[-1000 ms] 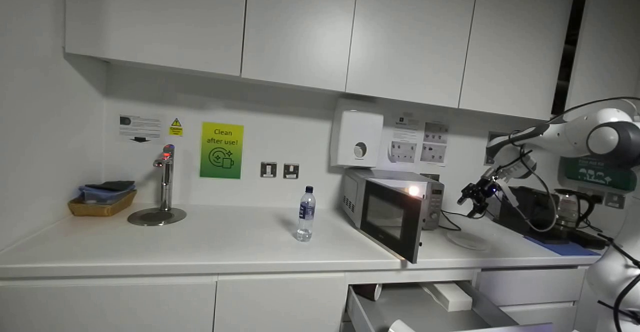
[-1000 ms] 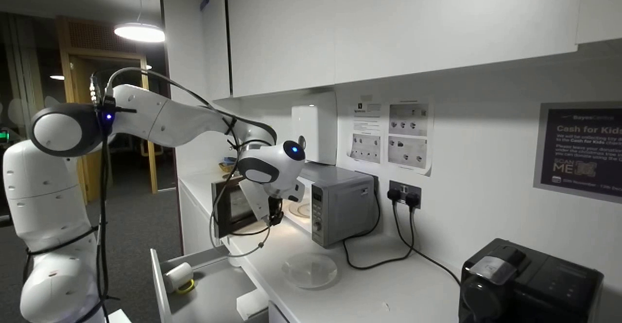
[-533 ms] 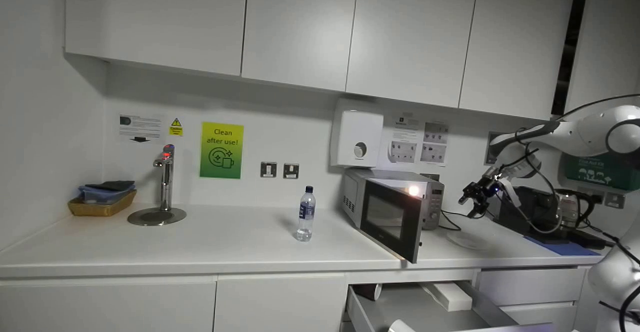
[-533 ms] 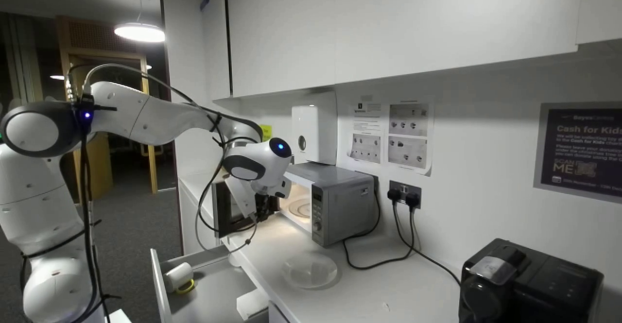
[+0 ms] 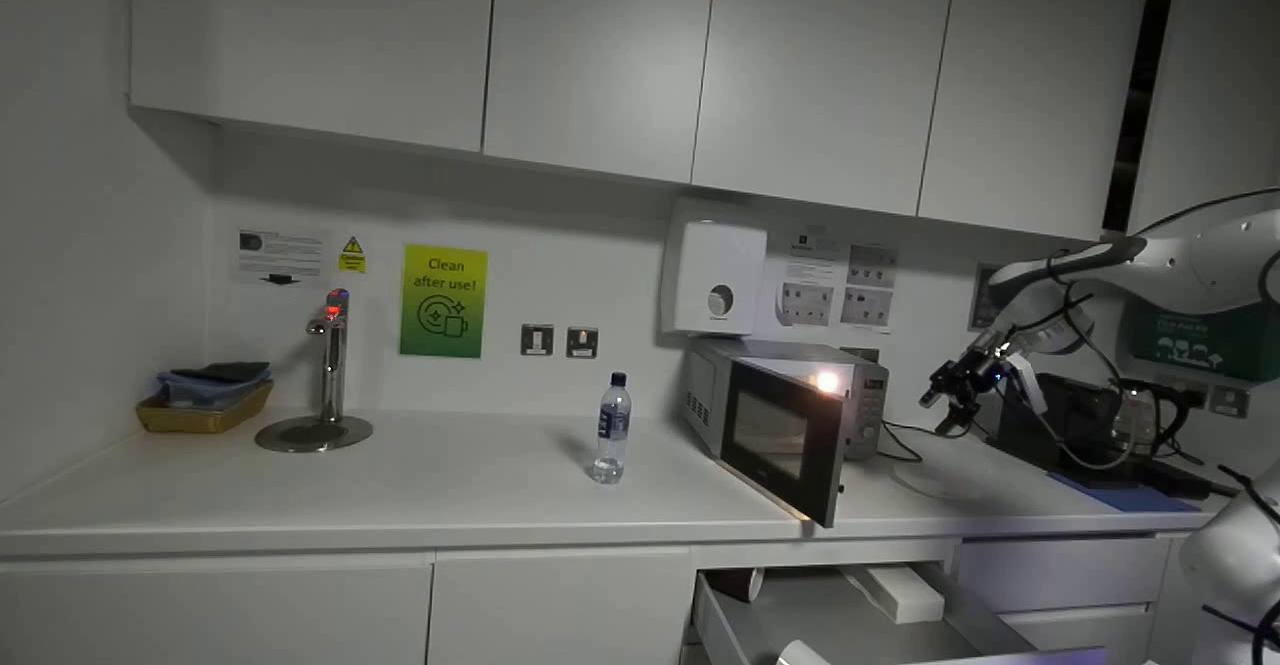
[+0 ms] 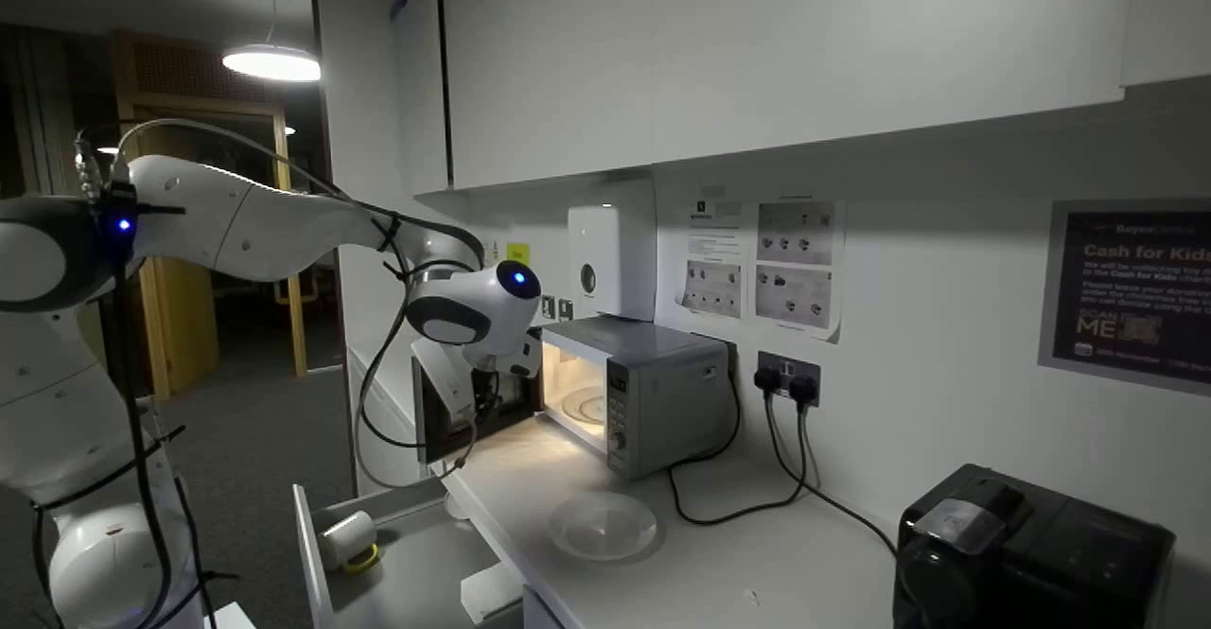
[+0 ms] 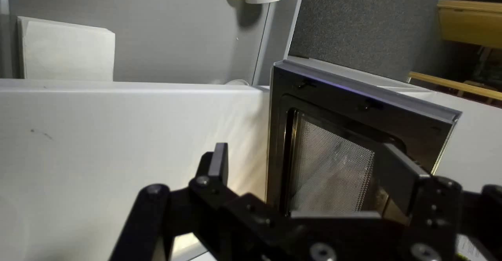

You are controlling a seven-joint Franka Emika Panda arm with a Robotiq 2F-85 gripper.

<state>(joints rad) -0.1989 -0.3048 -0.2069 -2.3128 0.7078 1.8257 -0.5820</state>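
My black gripper stands open, its fingers wide apart with nothing between them. In the wrist view the swung-open microwave door lies beyond the fingers; I cannot tell how far off it is. Both exterior views show the gripper above the counter, in front of the grey microwave. The microwave's lit inside shows a glass turntable. A clear round plate lies on the counter nearby, lower than the gripper. In an exterior view the fingertips are partly hidden by the wrist.
An open drawer below the counter holds a white mug with a yellow handle and a white box. A water bottle stands on the counter beyond the microwave. A black coffee machine and dark cables are also there.
The arm has drawn back, leftward in one exterior picture and slightly rightward in the other, uncovering more of the microwave's lit inside. The gripper stays open. Door, plate and drawer have not moved.
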